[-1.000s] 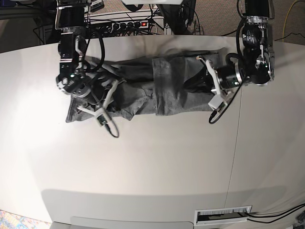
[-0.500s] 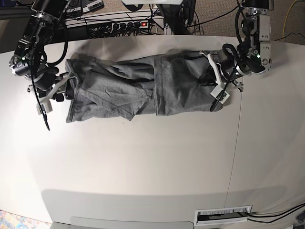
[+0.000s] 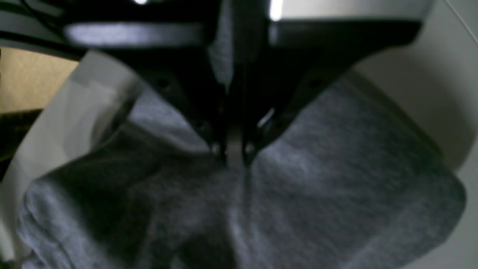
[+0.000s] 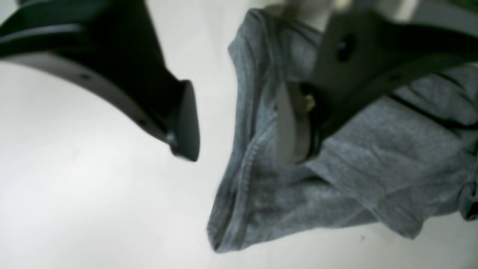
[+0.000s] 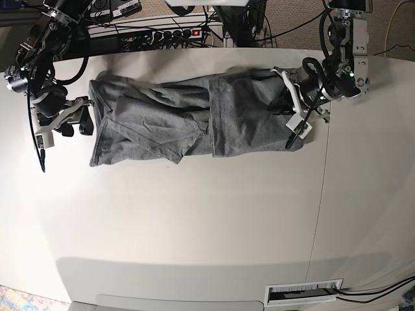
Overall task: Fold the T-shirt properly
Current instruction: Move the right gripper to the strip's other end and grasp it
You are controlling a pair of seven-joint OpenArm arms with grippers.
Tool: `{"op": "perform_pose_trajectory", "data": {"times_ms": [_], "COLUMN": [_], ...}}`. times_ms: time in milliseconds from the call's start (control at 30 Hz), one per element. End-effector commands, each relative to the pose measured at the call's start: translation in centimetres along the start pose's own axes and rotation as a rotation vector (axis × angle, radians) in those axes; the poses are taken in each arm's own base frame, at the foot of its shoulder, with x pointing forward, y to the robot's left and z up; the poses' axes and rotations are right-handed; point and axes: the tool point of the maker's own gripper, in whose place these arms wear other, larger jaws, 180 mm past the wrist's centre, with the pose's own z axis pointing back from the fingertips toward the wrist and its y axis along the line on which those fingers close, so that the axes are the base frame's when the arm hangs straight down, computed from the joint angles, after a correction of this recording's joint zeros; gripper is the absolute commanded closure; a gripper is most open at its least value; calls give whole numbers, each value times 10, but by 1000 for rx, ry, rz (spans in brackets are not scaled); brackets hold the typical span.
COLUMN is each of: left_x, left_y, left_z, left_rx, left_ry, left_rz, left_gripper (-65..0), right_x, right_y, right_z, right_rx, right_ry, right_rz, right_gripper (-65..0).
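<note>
- Since half a second ago, the black right gripper (image 5: pixel 72 123) at the left of the base view has drawn slightly further off the cloth's left edge, while the black left gripper (image 5: pixel 293 103) has stayed at the cloth's right end.
- No brand, label or legible writing shows on anything in view.
- The wrinkled heather-grey cotton T-shirt (image 5: pixel 188 120) lies as a long horizontal band across the upper middle of the pale matte table (image 5: pixel 194 220), with one rectangular panel folded over its right half.
- Its knit looks soft and flecked; a stitched hem runs along the edge in the right wrist view (image 4: pixel 246 164).
- Right gripper (image 4: pixel 239 123): jaws spread wide apart, one dark wedge-shaped finger (image 4: pixel 183 123) over bare table, the other over the cloth, nothing clamped.
- Left gripper (image 3: pixel 233 155): jaws pressed together on a pinched ridge of T-shirt (image 3: pixel 298 194), fabric bunching on both sides.
- A black power strip with a red switch (image 5: pixel 196 32) sits behind the table, top centre of the base view.
</note>
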Motion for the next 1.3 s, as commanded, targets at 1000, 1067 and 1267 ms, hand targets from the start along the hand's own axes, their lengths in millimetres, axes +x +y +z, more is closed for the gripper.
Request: {"op": "perform_pose_trajectory", "data": {"times_ms": [1000, 1067, 1267], "left_x": [-4, -4, -2], "left_y": [-13, -13, -13], "left_z": [6, 6, 6], "left_rx": [-35, -35, -35], "left_ry": [-51, -50, -60], "left_rz": [9, 9, 10], "left_gripper": [0, 0, 0], "right_x": [0, -2, -10], "right_y": [-18, -17, -18], "right_z": [-31, -37, -50], "right_rx": [42, 65, 97], "right_ry": [-73, -63, -27], "right_rz": [-149, -183, -247], "right_gripper": [-436, -436, -436]}}
